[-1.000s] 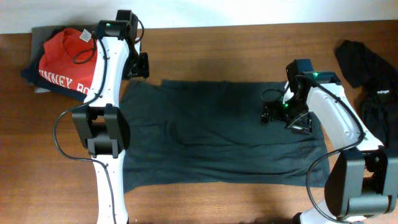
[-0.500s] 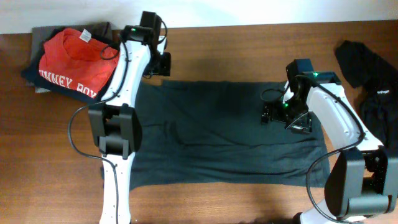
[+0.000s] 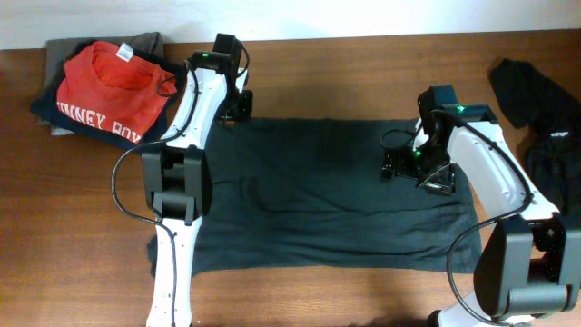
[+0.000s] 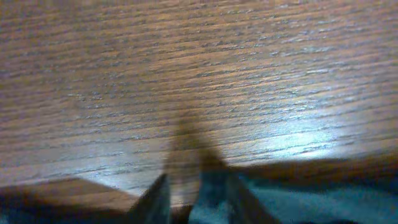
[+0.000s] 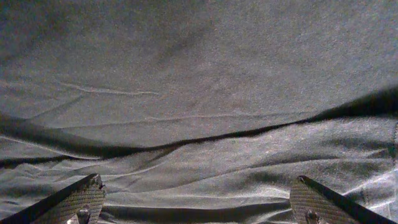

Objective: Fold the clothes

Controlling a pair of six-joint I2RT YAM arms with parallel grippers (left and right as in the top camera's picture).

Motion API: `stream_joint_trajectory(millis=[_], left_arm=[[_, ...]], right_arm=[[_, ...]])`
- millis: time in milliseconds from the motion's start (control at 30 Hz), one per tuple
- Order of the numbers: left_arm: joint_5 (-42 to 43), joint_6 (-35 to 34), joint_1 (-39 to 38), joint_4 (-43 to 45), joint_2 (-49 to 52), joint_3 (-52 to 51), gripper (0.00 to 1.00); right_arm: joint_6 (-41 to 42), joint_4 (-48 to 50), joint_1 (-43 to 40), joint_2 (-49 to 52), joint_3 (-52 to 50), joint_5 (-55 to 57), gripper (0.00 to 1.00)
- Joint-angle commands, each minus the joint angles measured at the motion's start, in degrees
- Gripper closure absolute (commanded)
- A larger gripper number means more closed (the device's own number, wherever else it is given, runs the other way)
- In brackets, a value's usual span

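Item: charcoal garment (image 3: 327, 191), soft knit, spread nearly flat on the wooden table (image 3: 363, 64) and filling the middle of it. Its long axis runs from the left arm's side across to the right arm's side, and shallow wrinkles cross the middle. No lettering shows on the upper face. Far left corner: the left gripper (image 3: 238, 107) sits right at this corner, where the cloth's far edge meets bare wood. In the left wrist view, which is blurred, its fingers (image 4: 158, 199) stand only partly apart with a strip of the dark fabric's edge between them. Whether they have pinched the cloth cannot be told. Right end: the right gripper (image 3: 399, 166) hangs over the garment's right portion, inside the hem rather than at it. Its pads (image 5: 81, 199) are spread as wide as they go, with nothing between them but creased cloth lying below, so it holds nothing. Governing relation: each arm is nearest its own end of the long axis, the left at a corner, while the right corner lies outward and toward the far edge from the right fingers. A lengthwise fold would likely need that hand shifted to the corner first — a judgement only. Surroundings: a red garment (image 3: 100, 82) with white print atop a small stack at the far left — well apart — and loose black garments (image 3: 531, 91) heaped at the far right.
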Motion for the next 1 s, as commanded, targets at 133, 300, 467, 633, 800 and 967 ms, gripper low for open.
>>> stream_joint_trajectory(millis=[133,300,467,633,800,967], left_arm=[[-1.51,0.63,-0.04,-0.11,1.57,-0.13,0.99],[-1.51,0.39,-0.02,-2.36,0.87,3.26,0.99],[-1.53,-0.63,-0.02,-8.02,-0.55,11.67,0.99],[-1.46,-3.32,-0.13,-17.84,-2.10,19.93,0.99],[-1.27,-4.59,-0.20,-27.71,-2.51,21.59,0.99],[1.66,-4.70,-0.52,-28.85,-2.56,20.50,0.99]], right_arm=[[0.44,0.00,0.37,-1.38,-0.26,0.70,0.01],[0.46,0.02,0.37,-1.38,-0.26,0.72,0.01],[0.46,0.59,0.37,-1.38,-0.26,0.72,0.04],[0.46,0.63,0.39,-1.27,-0.26,0.70,0.12],[0.48,0.52,0.39,-1.16,-0.26,0.68,0.13],[2.67,2.01,0.26,-1.16,-0.26,0.68,0.13]])
